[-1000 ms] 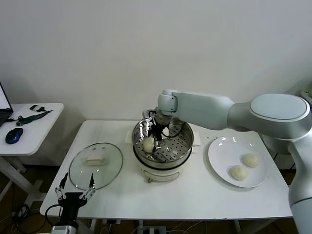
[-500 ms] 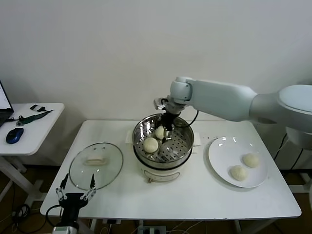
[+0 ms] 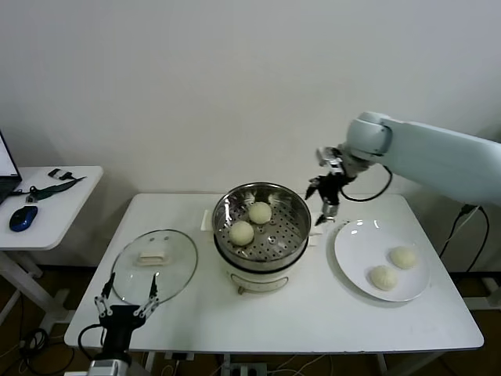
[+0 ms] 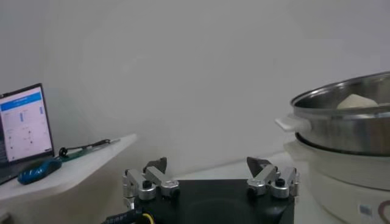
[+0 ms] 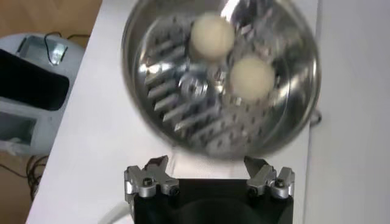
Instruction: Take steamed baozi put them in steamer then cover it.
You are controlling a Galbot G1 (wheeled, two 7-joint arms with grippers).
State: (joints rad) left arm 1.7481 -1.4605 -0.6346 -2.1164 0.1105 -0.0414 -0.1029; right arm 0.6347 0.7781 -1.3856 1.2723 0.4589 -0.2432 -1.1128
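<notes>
Side table (image 3: 59,200), far left: one blue mouse (image 3: 23,217) and a few dark cables rest on it; the left wrist view adds a laptop screen (image 4: 23,125) at its edge.

Left end effector (image 3: 123,308): parked at the near left edge of the white tabletop (image 3: 297,313), just near of the cover, its two fingers spread apart and empty.

Cover (image 3: 154,265): one clear glass lid with a metal rim and a white handle (image 3: 153,254) at its centre, lying flat on the tabletop to the left of the steamer, apart from it.

Steamer (image 3: 293,205): one shiny steel basket with a perforated floor, seated on a white pot base (image 3: 258,278) at mid-tabletop. It holds two steamed baozi: one (image 3: 242,233) toward the near left of the floor, one (image 3: 260,212) farther back and slightly right. They lie close together; whether they touch cannot be told.

Right end effector (image 3: 326,196): held in the air above the tabletop, between the steamer's right rim and the plate, fingers pointing down, spread wide and carrying nothing. Its wrist view looks down on the steamer and both buns inside.

Plate (image 3: 352,251): one flat white dish at the right, bearing two more baozi, one nearer (image 3: 383,277) and one farther right (image 3: 403,257), side by side.

Total: four baozi, two in the steamer, two on the plate.
</notes>
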